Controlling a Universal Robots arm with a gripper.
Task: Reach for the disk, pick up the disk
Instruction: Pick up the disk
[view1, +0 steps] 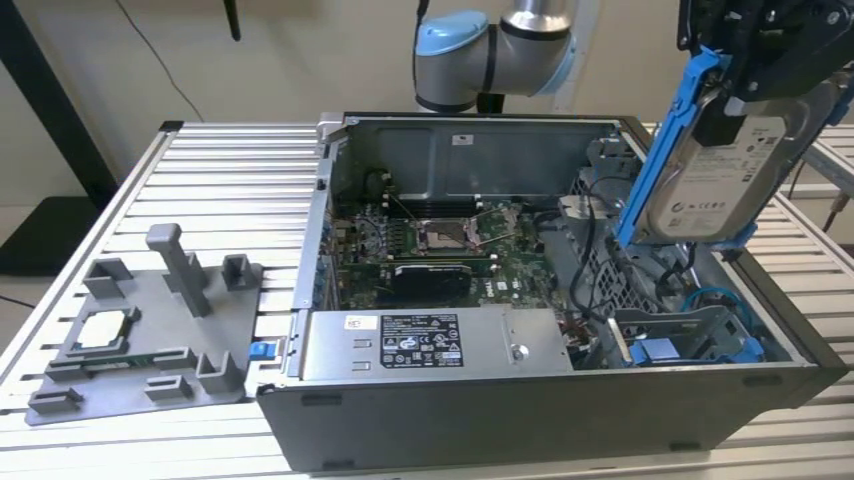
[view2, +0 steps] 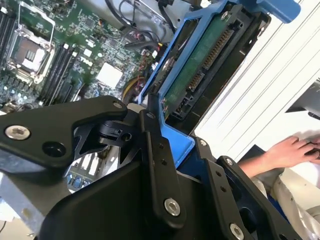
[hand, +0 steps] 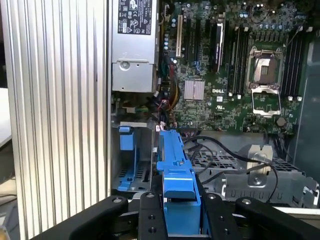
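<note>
The disk, silver with a white label and blue side rails, hangs tilted above the open computer case at the exterior view's right. My gripper is shut on its upper end. In the second wrist view the disk shows its green circuit side, with my gripper clamped on the blue rail between black fingers. The first wrist view shows the disk's blue rail edge-on, held by my gripper.
Inside the case lie the motherboard, a grey power supply and loose cables. A blue-tabbed drive bay sits under the disk. A grey fixture stands at the exterior view's left. A person's hand is beside the table.
</note>
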